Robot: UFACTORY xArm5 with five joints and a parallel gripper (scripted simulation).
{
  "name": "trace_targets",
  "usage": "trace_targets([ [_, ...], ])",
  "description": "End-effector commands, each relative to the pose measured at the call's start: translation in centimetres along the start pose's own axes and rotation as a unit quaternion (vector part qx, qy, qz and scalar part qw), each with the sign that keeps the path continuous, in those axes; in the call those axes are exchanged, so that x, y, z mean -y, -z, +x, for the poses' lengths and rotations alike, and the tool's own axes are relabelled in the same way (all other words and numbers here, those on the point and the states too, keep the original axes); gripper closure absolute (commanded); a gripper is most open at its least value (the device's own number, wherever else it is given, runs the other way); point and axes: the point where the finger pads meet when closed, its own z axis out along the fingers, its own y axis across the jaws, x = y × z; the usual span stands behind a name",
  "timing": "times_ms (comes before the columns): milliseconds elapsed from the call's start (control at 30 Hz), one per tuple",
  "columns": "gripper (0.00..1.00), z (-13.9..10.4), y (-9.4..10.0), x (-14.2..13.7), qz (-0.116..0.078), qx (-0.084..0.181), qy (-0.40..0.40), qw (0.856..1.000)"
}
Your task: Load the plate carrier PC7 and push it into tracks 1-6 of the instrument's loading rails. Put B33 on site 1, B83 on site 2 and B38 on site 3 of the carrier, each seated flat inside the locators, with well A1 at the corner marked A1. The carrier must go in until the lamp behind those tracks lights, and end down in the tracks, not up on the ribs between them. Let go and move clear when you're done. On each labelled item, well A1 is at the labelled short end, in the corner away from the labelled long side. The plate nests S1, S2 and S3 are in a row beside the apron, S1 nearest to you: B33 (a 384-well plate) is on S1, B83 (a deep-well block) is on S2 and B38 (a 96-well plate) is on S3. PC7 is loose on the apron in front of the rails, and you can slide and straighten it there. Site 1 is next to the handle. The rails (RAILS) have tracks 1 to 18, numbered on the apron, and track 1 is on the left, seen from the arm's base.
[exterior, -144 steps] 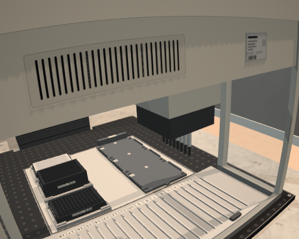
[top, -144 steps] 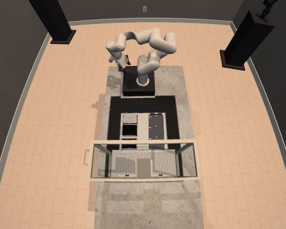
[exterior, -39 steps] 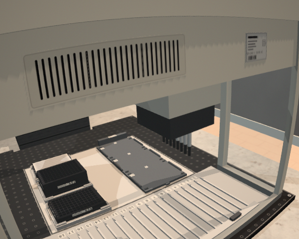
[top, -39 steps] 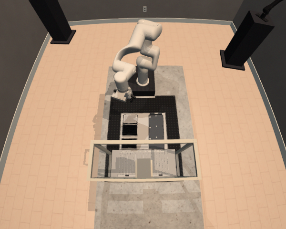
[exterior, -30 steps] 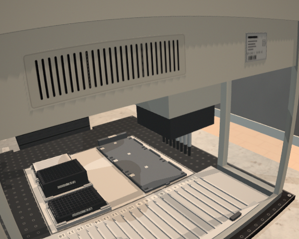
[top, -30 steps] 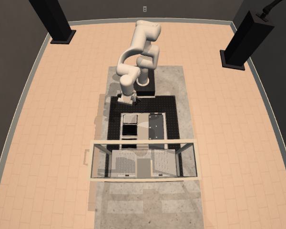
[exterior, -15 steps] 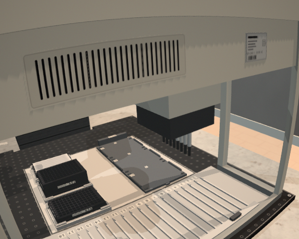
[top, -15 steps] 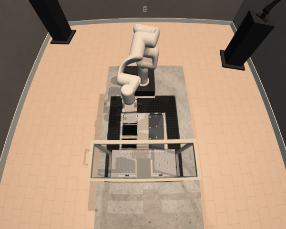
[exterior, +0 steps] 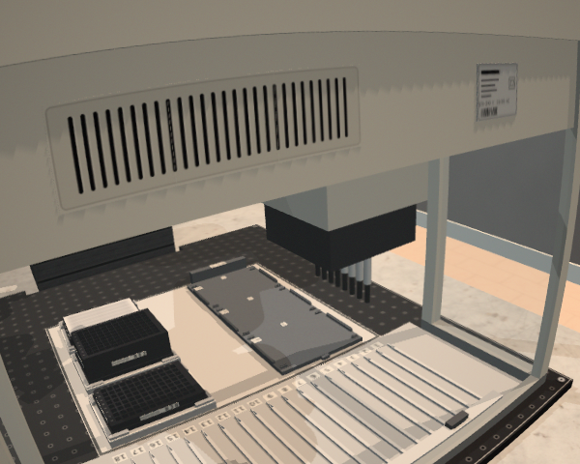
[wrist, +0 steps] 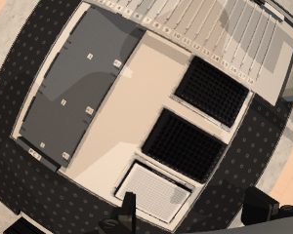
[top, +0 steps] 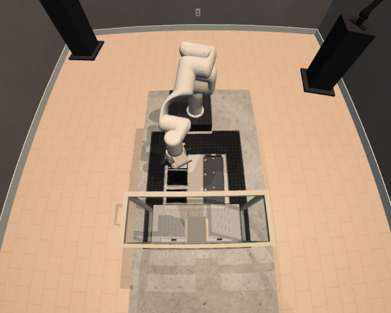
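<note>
My gripper (top: 176, 160) (wrist: 192, 209) is open and empty, high above the near end of the nest row; the exterior view does not show it. White B33 (exterior: 101, 313) (wrist: 153, 192) sits on S1, mostly hidden by my gripper in the top view. Taller black B83 (top: 177, 177) (exterior: 120, 339) (wrist: 186, 146) sits on S2, and black B38 (exterior: 150, 394) (wrist: 212, 90) on S3. Grey carrier PC7 (top: 213, 173) (exterior: 275, 309) (wrist: 63, 88) lies unloaded on the apron, its handle (exterior: 217, 270) (wrist: 37, 153) away from the rails. Its front end lies before the low-numbered tracks.
The rails (exterior: 330, 394) (wrist: 195, 24) stand beyond the apron (exterior: 200, 339) (wrist: 122, 93). A dark block (exterior: 456, 420) sits behind the low-numbered tracks and looks unlit. The instrument frame (top: 195, 193) spans above the rails. A pipetting head (exterior: 340, 240) hangs inside.
</note>
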Motion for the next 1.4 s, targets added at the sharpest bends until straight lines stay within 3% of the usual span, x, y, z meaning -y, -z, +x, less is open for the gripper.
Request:
trace_targets([
  [0, 0.0, 1.2, -0.9, -0.9, -0.001, -0.002, 0.058, 0.998],
  [200, 0.0, 3.1, -2.7, -2.4, -0.002, -0.005, 0.157, 0.988],
  [267, 0.0, 3.1, -2.7, -2.4, -0.002, -0.005, 0.157, 0.988],
  [467, 0.0, 5.0, -4.6, -3.8, -0.003, -0.007, 0.255, 0.967],
  [767, 0.0, 7.8, -7.3, -6.0, -0.004, -0.01, 0.397, 0.918],
  [833, 0.0, 7.8, -7.3, -6.0, -0.004, -0.01, 0.397, 0.918],
  [1100, 0.0, 10.3, -9.8, -7.9, -0.005, -0.012, 0.511, 0.86],
  [1233, 0.0, 11.5, -11.0, -8.9, -0.005, -0.012, 0.511, 0.86],
  [1367, 0.0, 11.5, -11.0, -8.9, -0.005, -0.012, 0.511, 0.86],
])
